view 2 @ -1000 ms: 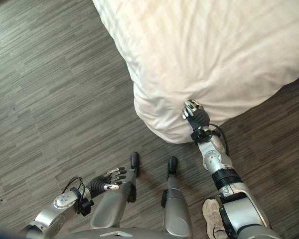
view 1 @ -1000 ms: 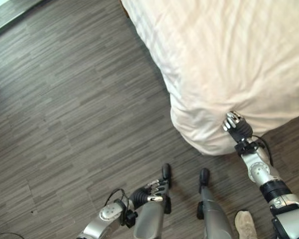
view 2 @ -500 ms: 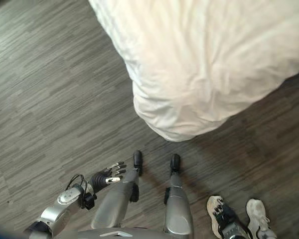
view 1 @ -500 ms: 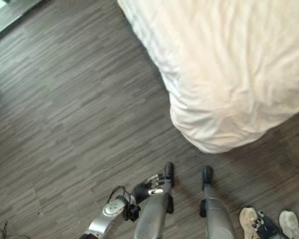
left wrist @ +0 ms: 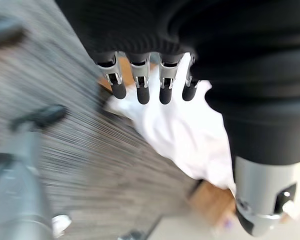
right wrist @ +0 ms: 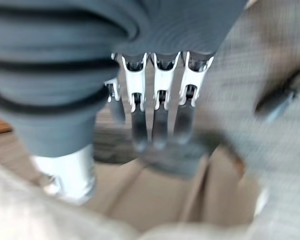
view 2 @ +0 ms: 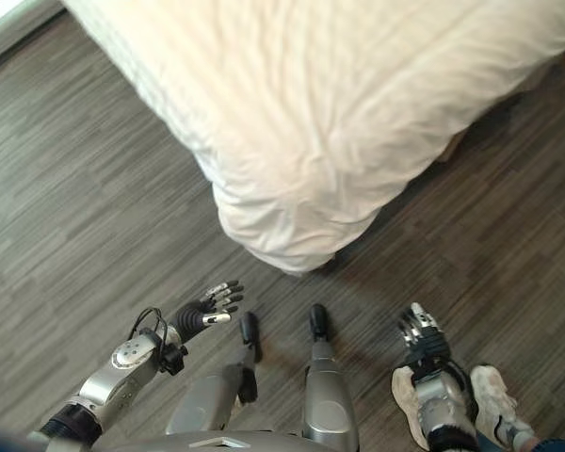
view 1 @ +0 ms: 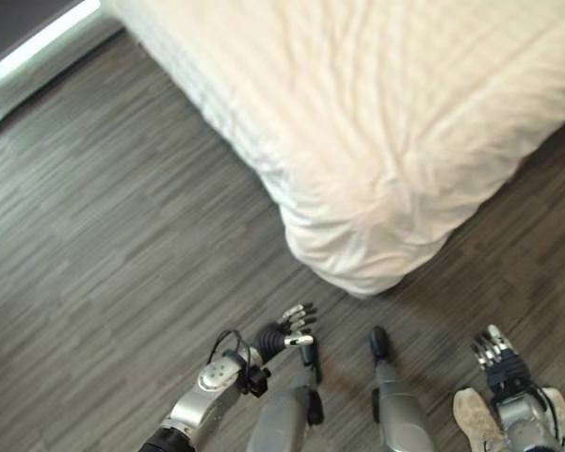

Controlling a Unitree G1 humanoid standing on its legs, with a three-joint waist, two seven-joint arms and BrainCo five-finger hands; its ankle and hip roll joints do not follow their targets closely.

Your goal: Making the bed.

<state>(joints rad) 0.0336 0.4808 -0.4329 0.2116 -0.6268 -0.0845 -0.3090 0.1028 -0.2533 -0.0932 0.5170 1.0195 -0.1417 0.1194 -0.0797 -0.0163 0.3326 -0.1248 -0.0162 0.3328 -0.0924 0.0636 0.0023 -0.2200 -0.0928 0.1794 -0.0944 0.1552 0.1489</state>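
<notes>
Comparing with a second ago: the right hand [view 2: 419,335] then gripped the corner of the white duvet [view 1: 377,122]; now it is off the cloth, low and near the robot, over the dark wood floor [view 1: 113,254].
Camera: the whole picture has shifted since then, so the bed's changed place in it is the camera's doing.
Right hand state: fingers straight and relaxed, holding nothing, as its wrist view shows [right wrist: 155,95].
Left hand: low on the robot's left [view 1: 284,331], over the floor, well apart from the bed, much as it was a second ago; fingers spread and empty, also seen straight in its own wrist view [left wrist: 140,80].
Duvet: one, white, lying over the bed, its rounded corner [view 2: 287,231] hanging down to the floor just ahead of the robot; creases run across its top.
Hands counted: two, both free.
Shoes: two pale shoes of a person, on the floor beside the right hand [view 2: 494,391], at the lower right.
Wall edge: a light strip runs along the floor at the far left [view 1: 38,42].
</notes>
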